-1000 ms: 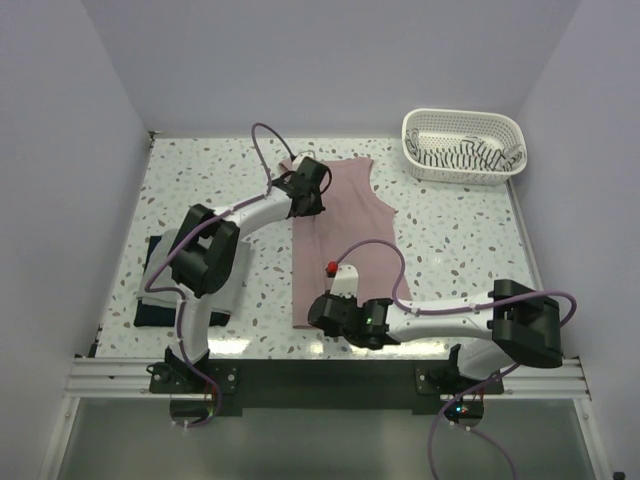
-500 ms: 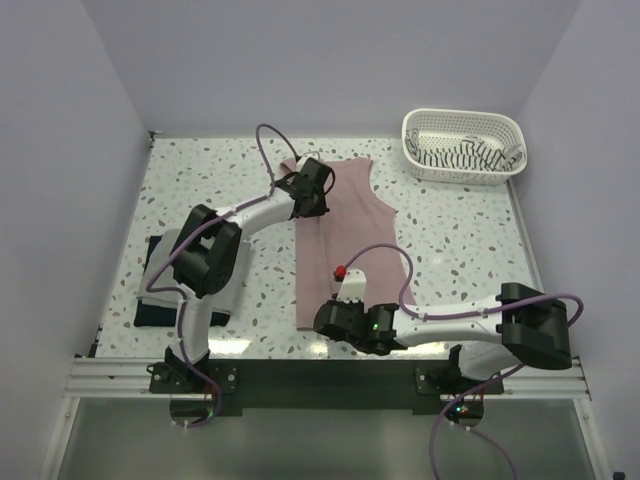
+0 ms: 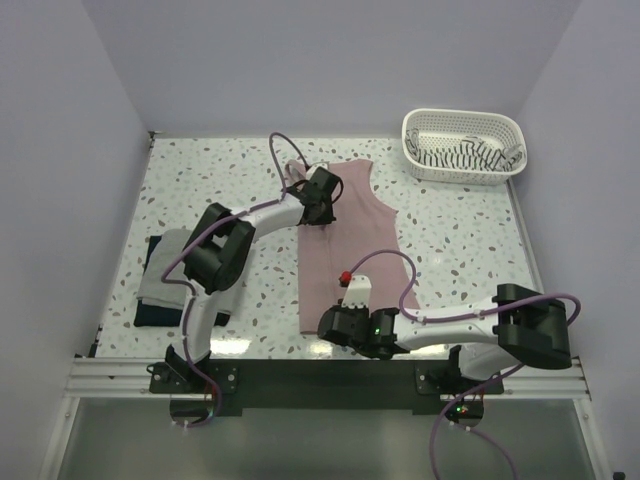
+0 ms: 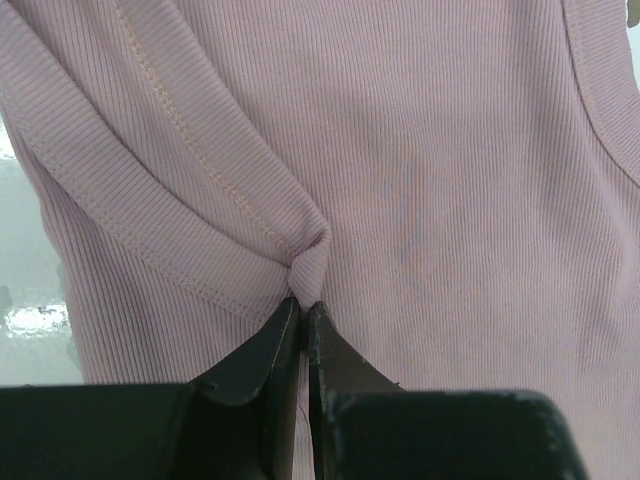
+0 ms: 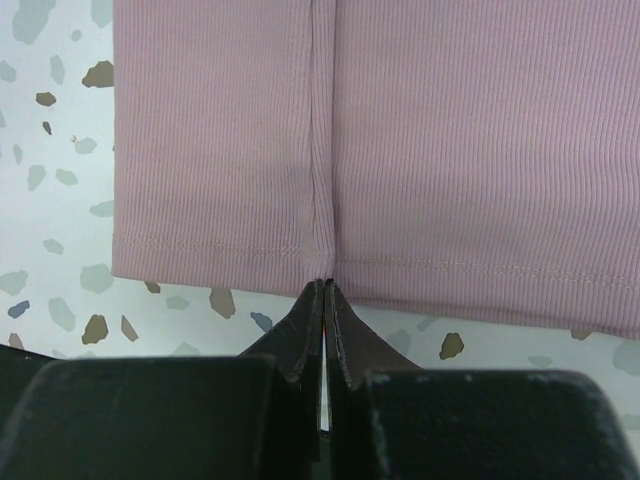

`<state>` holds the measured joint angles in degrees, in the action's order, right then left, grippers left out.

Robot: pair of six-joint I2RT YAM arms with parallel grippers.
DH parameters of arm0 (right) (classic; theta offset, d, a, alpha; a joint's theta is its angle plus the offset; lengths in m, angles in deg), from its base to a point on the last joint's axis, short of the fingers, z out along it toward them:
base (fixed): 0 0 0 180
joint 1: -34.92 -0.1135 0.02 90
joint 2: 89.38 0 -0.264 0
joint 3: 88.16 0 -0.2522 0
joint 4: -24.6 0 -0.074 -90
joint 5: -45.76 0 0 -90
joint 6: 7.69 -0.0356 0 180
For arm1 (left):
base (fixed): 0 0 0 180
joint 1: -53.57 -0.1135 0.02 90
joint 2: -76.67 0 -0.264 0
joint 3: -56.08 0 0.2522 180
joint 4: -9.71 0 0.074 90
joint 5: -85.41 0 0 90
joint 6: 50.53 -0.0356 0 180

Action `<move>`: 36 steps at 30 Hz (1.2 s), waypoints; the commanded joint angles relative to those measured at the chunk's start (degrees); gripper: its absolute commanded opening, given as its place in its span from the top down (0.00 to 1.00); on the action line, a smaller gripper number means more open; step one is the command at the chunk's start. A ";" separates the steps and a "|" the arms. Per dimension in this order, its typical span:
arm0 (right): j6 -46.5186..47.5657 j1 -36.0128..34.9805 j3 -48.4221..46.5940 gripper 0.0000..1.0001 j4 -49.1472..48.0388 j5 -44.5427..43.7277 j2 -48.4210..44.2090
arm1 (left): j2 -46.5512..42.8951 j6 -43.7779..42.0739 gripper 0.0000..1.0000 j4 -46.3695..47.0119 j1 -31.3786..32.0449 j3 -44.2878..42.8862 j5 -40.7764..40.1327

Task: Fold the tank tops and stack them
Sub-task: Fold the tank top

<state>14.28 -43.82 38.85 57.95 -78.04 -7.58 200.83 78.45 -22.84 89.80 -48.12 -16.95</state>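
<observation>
The dusty pink tank top [image 3: 352, 235] lies flat mid-table, neck end far. My left gripper [image 3: 326, 206] is shut on a pinch of its left armhole edge [image 4: 312, 262], and the cloth puckers at the tips of the left gripper [image 4: 303, 303]. My right gripper [image 3: 334, 322] is shut on the near hem [image 5: 322, 262], and a crease runs up from the tips of the right gripper [image 5: 326, 285]. A folded light grey top [image 3: 166, 278] lies on a dark navy one [image 3: 150, 313] at the left. The striped top [image 3: 462, 155] lies in the basket.
The white lattice basket [image 3: 415, 128] stands at the far right corner. The speckled table [image 3: 460, 240] has walls on three sides. The left arm's purple cable [image 3: 275, 150] arches over the far part of the table.
Both grippers have moved to the right with the pink cloth in them. The top's left edge now lies further right and the shirt looks narrower.
</observation>
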 commanded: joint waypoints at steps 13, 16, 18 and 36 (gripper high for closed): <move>-1.23 -0.36 1.08 1.00 -5.35 0.05 3.89 | 2.67 0.48 0.93 0.95 0.77 -0.53 -1.78; -0.26 -0.36 0.12 1.00 -6.59 1.19 6.00 | 3.54 0.22 0.92 -0.11 0.77 -0.71 -2.75; -0.26 -0.36 -0.24 1.00 -6.06 1.28 6.53 | 3.90 0.22 0.91 -0.46 0.77 -0.62 -2.84; 2.55 -0.36 -3.14 0.53 -2.56 0.06 1.70 | 3.46 -3.03 0.73 -0.02 0.77 0.96 -2.67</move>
<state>16.64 -43.84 37.74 52.40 -76.05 -4.04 201.90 77.45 -20.46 90.52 -48.45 -18.55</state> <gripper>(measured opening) 0.431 0.258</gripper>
